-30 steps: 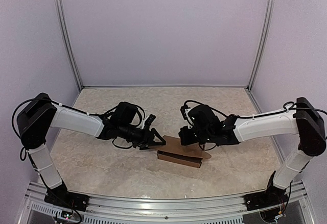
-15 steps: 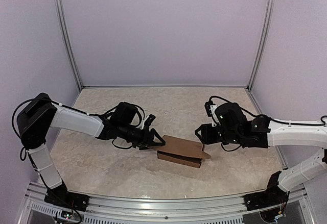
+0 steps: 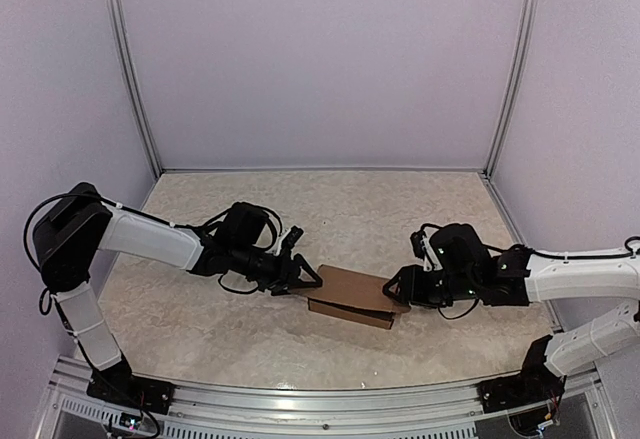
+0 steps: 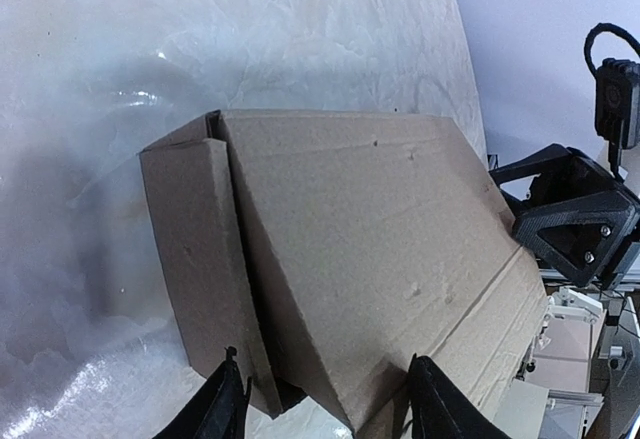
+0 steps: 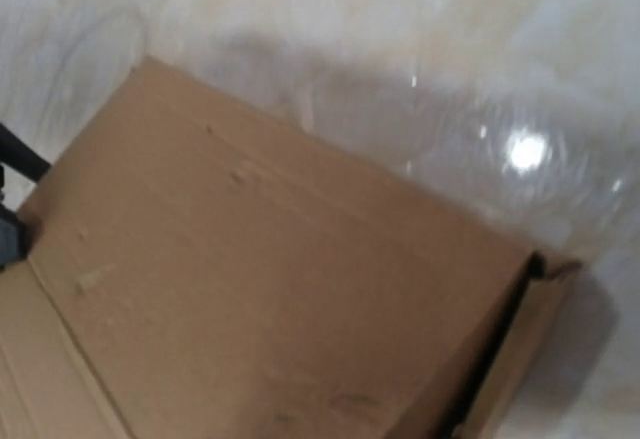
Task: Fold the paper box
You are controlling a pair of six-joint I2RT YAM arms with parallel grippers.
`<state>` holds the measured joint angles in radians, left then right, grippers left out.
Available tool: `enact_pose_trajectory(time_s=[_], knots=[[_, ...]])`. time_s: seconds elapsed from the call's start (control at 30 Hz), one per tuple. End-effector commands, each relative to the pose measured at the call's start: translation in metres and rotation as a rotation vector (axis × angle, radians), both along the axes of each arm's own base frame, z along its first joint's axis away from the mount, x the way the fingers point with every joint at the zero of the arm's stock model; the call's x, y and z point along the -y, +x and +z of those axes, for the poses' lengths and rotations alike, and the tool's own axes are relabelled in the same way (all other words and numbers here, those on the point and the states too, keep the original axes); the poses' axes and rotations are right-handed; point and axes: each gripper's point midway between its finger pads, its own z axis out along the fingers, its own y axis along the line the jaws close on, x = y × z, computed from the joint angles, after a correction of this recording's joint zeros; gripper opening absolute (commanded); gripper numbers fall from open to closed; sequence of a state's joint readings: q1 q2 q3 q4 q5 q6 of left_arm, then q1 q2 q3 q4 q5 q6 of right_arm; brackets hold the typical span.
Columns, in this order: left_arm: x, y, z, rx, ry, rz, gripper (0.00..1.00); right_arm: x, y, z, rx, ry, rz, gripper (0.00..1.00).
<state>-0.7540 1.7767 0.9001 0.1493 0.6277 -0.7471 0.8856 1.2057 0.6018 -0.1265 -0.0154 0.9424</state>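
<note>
- the box (image 3: 350, 297), plain brown cardboard, lies on the table (image 3: 330, 209) between the two grippers, with one end at each.
- its low front wall (image 4: 195, 249) stands upright. the lid (image 4: 380, 239) slopes above it, not yet shut, and a dark gap shows at the corner.
- the left gripper (image 3: 305, 279) sits at the box's left end. its jaws are about half open and the box's end lies between them. i cannot tell whether the pads press the cardboard.
- the right gripper (image 3: 393, 287) sits just beside the lid's right corner. its jaws are parted and hold nothing.
- judgement: the box looks light and stiff, and should bend only along its creases. it would likely slide on the smooth table if pushed from one side alone.
- judgement: a good hold is the lid's free edge near the right gripper, pressed down flat while the left gripper braces the far end. a hard pinch on a thin edge could dent it.
- beyond both grippers is marbled tabletop.
</note>
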Motion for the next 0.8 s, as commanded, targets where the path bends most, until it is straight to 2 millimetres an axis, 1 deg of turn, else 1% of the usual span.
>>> enact_pose_trajectory(time_s=[0.0, 0.13, 0.27, 0.37, 0.63, 0.77], knots=[[-0.007, -0.002, -0.018, -0.011, 0.043, 0.007, 0.53, -0.010, -0.003, -0.003, -0.067, 0.078, -0.007, 0.46], [-0.006, -0.002, -0.016, -0.008, 0.037, 0.006, 0.53, -0.014, -0.003, -0.006, -0.091, 0.094, -0.011, 0.47], [-0.004, -0.002, -0.014, -0.005, 0.025, 0.000, 0.53, -0.018, -0.005, -0.015, -0.134, 0.114, -0.017, 0.47], [-0.001, -0.004, -0.013, -0.005, 0.021, -0.006, 0.53, -0.023, -0.003, -0.015, -0.139, 0.158, -0.029, 0.47], [-0.001, -0.009, -0.016, -0.012, 0.014, -0.010, 0.52, -0.027, 0.003, -0.012, -0.128, 0.216, -0.049, 0.34], [-0.002, -0.009, -0.015, -0.010, 0.015, -0.005, 0.52, -0.026, 0.005, -0.010, -0.116, 0.213, -0.051, 0.33]])
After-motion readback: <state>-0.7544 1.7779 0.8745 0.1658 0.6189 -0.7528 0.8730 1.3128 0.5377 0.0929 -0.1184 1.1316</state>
